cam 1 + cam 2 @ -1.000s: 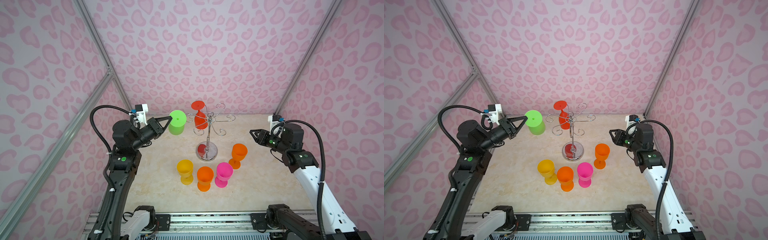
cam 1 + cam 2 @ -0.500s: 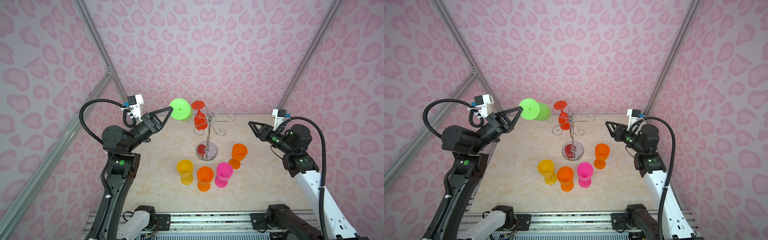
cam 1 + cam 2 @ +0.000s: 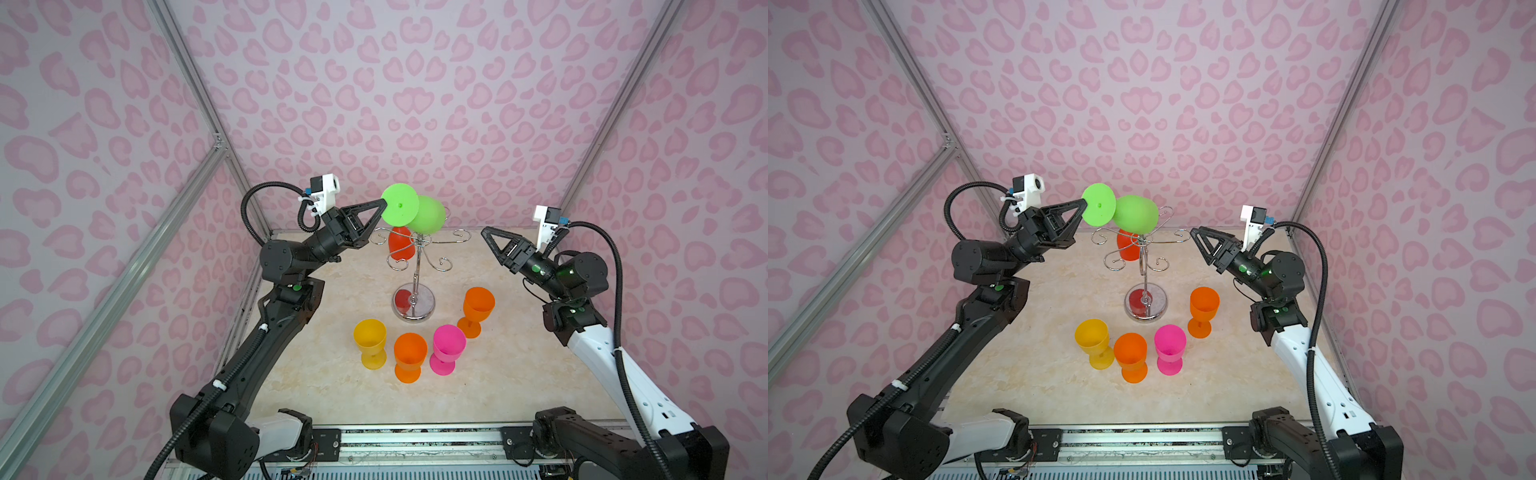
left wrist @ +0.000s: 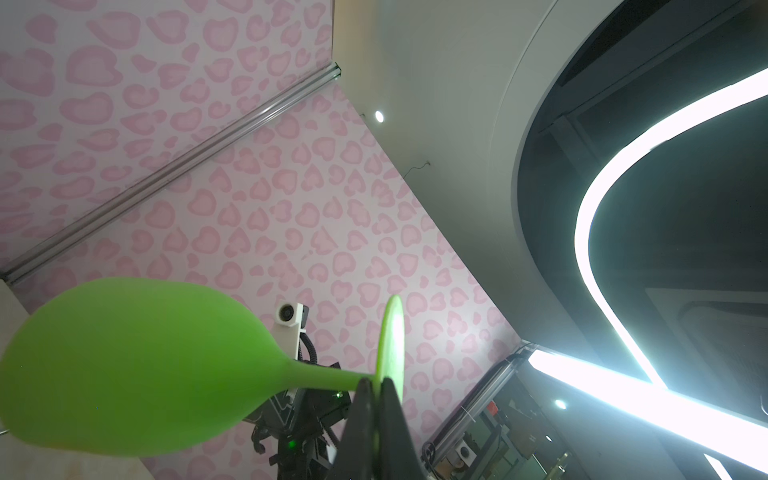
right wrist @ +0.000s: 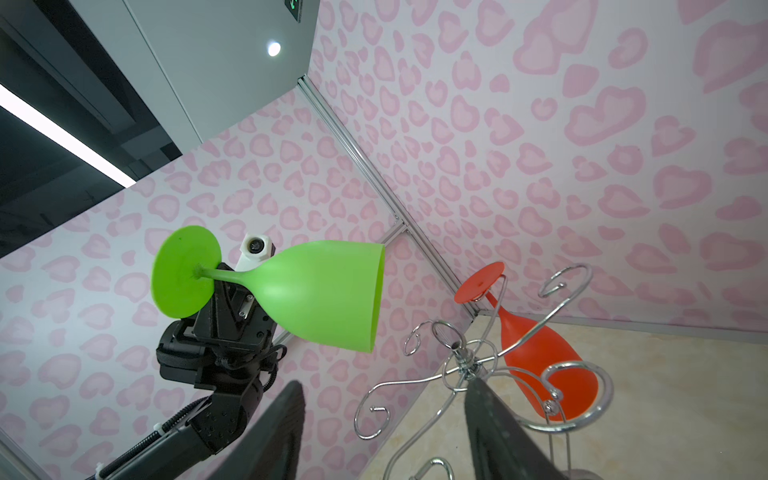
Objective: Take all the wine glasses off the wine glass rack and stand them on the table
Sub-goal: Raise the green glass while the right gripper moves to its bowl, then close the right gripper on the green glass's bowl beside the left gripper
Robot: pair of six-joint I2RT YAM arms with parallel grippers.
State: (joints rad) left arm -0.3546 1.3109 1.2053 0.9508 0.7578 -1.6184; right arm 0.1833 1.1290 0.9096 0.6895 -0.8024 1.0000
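Right wrist view shows the green glass (image 5: 316,291) off the rack (image 5: 461,357) and in the air. It lies on its side just above the hooks and clear of them, near the back edge of the table (image 3: 519,374).

The left claw (image 3: 383,203) is shut on the rim of the glass's flat foot. The left wrist view shows both fingers pinching that disc edge-on. The thin foot was already gripped a moment ago, away from the hooks, and the claw now carries the glass over the rack. The mouth of the bowl faces the back wall. No view shows the inside of the bowl.

A red glass (image 5: 540,357) hangs bowl-down from a hook on the far side of the rack, with its foot resting over the wire.

The right claw (image 3: 487,232) is open wide and holds nothing. It points at the rack top from the right side and stands apart from it. It appears ready either to receive the green glass or to reach for the red one.

Four more glasses stand upright between the rack base and the front edge: yellow glass (image 3: 370,338), orange glass (image 3: 410,353), pink glass (image 3: 448,347) and a second orange glass (image 3: 478,305). All four look empty.
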